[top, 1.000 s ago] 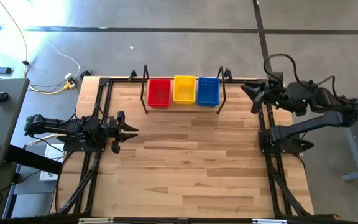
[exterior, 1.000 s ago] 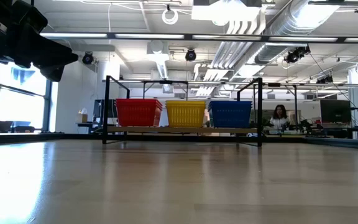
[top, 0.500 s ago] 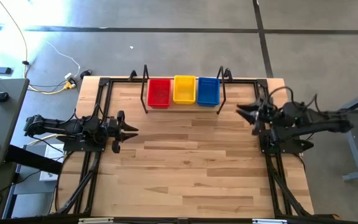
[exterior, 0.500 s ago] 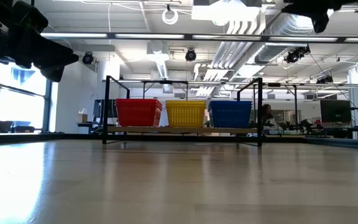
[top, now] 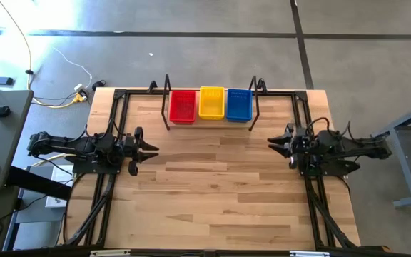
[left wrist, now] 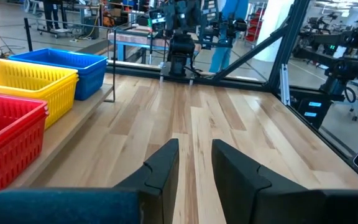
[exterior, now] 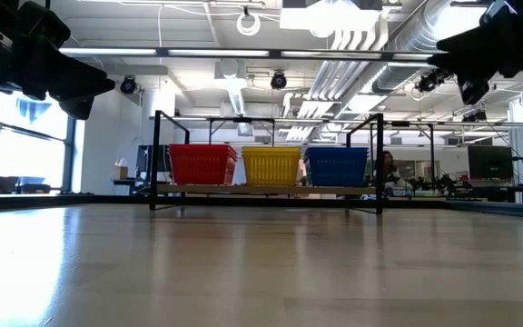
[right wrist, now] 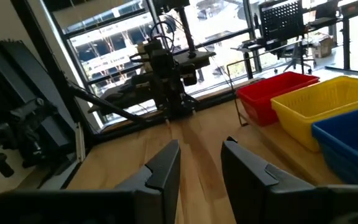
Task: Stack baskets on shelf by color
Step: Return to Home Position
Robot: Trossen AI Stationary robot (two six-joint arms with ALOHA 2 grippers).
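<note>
Baskets of red (top: pixel 183 106), yellow (top: pixel 212 103) and blue (top: pixel 239 104) plastic mesh sit side by side on the narrow light-wood shelf with black rod frame (exterior: pixel 198 189). The shelf is at the far edge of the slatted wooden table (top: pixel 220 193), with red on the left, yellow in the middle and blue on the right. Each colour has its own place, which is what sorting by colour calls for. They are nested so closely that the number in each pile cannot be read. No basket lies loose on the table, so the stacking looks finished.

The left gripper (top: pixel 152 148) is held up at the table's left edge and points inward. Its fingers are a little apart and hold nothing. The right gripper (top: pixel 275 143) mirrors it at the right edge, fingers likewise parted and empty. Both are well clear of the shelf, a pose that suits parking rather than reaching.

A second ago the right arm was raised beside the shelf's right end. It has since swung nearer, dropped and folded in over its base, and now shows in the upper right of the low view. The left arm and the baskets have not moved.
</note>
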